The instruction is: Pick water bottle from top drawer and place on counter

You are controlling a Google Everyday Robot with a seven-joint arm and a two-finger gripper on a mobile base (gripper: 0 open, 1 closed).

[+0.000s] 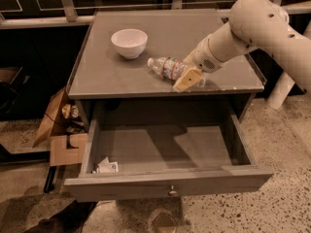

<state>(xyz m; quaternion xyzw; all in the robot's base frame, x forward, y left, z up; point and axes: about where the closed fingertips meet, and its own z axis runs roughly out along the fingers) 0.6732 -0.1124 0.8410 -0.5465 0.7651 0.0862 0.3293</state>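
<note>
The water bottle (167, 68) lies on its side on the counter (107, 74), cap pointing left toward the bowl, its red-and-dark label facing up. My gripper (190, 76) is at the bottle's base end, near the counter's front right, at the end of the white arm that comes in from the upper right. The bottle rests on the surface. The top drawer (165, 152) is pulled wide open below, its round knob (171, 192) on the front panel.
A white bowl (129, 42) stands at the back left of the counter. A small white packet (107, 166) lies in the drawer's front left corner. An open cardboard box (58, 130) sits on the floor to the left. A white post (279, 89) stands at right.
</note>
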